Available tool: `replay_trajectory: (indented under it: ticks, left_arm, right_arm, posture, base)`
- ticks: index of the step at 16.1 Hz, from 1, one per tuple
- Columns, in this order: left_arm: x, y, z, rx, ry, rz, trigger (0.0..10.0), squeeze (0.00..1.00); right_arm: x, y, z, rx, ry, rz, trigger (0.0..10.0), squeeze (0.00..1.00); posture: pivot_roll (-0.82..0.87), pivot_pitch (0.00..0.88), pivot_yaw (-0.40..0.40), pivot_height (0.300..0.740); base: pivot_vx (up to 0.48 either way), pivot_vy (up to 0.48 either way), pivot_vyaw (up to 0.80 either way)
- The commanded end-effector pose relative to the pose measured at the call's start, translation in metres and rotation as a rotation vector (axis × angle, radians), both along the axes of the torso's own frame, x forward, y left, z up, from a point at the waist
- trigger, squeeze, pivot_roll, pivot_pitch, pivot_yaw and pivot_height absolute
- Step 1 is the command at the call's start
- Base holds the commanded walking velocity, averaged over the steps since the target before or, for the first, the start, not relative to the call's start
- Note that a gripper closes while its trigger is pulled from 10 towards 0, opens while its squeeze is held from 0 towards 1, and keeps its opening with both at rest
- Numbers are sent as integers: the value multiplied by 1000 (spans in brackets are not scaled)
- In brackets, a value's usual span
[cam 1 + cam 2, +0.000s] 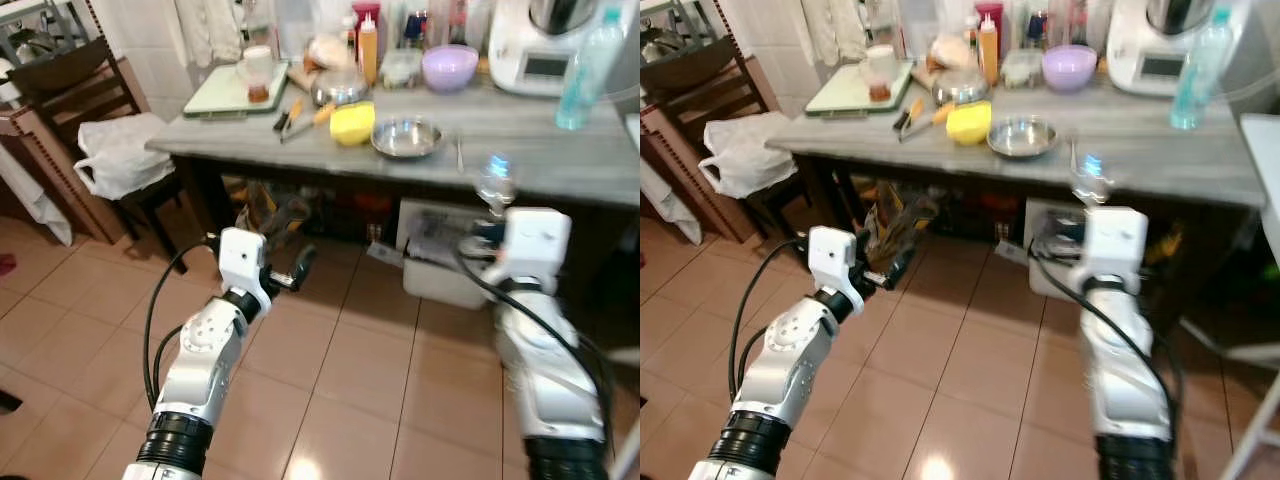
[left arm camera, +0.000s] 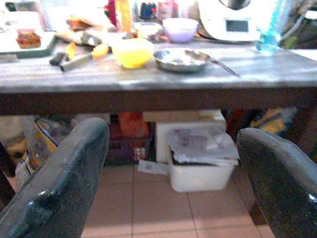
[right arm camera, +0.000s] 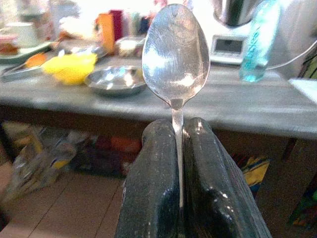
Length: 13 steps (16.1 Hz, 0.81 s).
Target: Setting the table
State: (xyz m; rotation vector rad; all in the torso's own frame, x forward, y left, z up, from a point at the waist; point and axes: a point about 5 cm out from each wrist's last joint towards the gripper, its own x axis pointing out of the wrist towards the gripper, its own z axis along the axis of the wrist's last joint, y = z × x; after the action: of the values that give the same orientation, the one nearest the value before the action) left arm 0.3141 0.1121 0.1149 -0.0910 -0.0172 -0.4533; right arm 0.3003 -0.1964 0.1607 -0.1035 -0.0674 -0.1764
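Steel spoon [image 3: 174, 54] — scuffed bowl upright — pinched by right gripper [image 3: 178, 144]; left gripper [image 2: 173, 163] wide.

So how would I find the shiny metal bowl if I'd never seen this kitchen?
Look at the long grey table crowded with kitchen things. Near its front edge, about the middle, sits the metal bowl, with a yellow bowl right beside it on the robot's left. It is the low, wide, silvery one, unlike the taller purple bowl further back.
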Motion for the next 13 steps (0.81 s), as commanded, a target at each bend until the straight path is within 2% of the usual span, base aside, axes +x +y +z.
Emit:
replay_trajectory:
  ticks: [1, 9, 13]
  left_arm:
    - [-1, 10, 1, 14, -7, 27, 10000, 0]
    - [-2, 3, 1, 13, 0, -2, 10000, 0]
    - [-3, 2, 0, 11, 5, -5, 10000, 0]
  right_arm:
    - [-2, 11, 7, 20, -31, 33, 10000, 0]
    - [-6, 14, 6, 23, -23, 29, 10000, 0]
    - [-5, 16, 7, 23, -23, 37, 10000, 0]
  posture:
    - [-99, 0, 74, 740]
    - [-115, 0, 87, 740]
    - [-112, 0, 85, 740]
  base:
    - [480, 0, 0]
    - [480, 0, -600]
    - [480, 0, 0]
